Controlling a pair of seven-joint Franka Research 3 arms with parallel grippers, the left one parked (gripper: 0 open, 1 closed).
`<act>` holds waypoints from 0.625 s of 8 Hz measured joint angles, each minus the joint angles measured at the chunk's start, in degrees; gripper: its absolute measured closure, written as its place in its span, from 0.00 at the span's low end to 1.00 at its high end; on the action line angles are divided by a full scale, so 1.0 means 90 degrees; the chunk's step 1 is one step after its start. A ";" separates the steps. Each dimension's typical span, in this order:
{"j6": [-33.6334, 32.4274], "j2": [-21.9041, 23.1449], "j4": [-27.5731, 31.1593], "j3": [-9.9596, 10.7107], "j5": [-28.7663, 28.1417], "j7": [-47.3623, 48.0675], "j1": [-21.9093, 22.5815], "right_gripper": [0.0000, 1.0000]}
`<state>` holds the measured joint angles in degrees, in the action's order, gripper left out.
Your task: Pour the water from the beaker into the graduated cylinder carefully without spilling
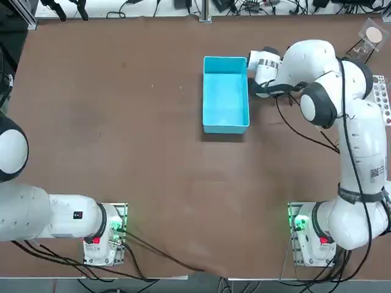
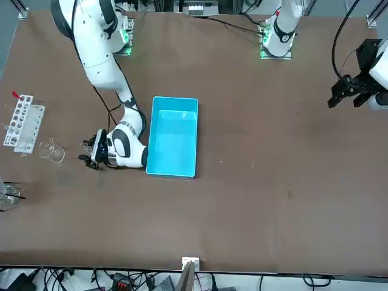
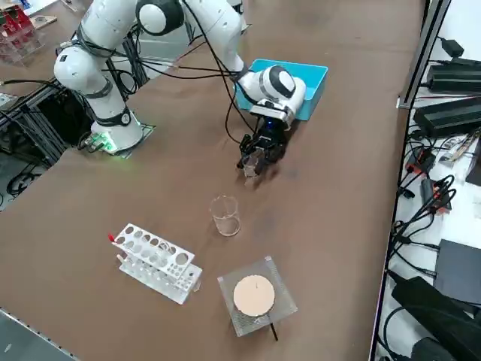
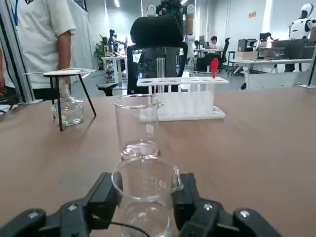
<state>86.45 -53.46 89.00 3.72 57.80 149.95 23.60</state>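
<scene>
My right gripper [image 4: 144, 192] is shut on the beaker [image 4: 145, 195], a tiny clear glass cup with a spout. The cup is upright, its black fingers [image 4: 103, 195] pressing on both sides. In the right side view the gripper [image 3: 252, 161] reaches low over the brown table with the beaker [image 3: 250, 172] at its tip. The graduated cylinder [image 4: 137, 126] is a taller clear glass vessel standing upright just beyond the beaker, a short gap away. It also shows in the right side view as the cylinder [image 3: 225, 215] and in the front view as the cylinder [image 2: 53, 151].
A blue bin [image 1: 225, 93] sits right beside the gripper's wrist. A white test-tube rack [image 3: 156, 263] and a tripod with a white disc [image 3: 254, 295] over a flask stand beyond the cylinder. A person in a white shirt [image 4: 39, 39] stands past the table's edge.
</scene>
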 joint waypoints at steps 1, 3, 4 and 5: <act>0.0067 -0.0033 0.0000 -0.0001 0.0001 0.0047 -0.0002 0.39; 0.0130 -0.0056 -0.0002 -0.0001 0.0001 0.0092 -0.0024 0.39; 0.0221 -0.0057 -0.0006 0.0000 0.0001 0.0099 -0.0078 0.39; 0.0352 -0.0061 -0.0009 0.0001 0.0001 0.0100 -0.0129 0.39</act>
<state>89.61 -54.01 88.93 3.73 57.80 150.85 22.44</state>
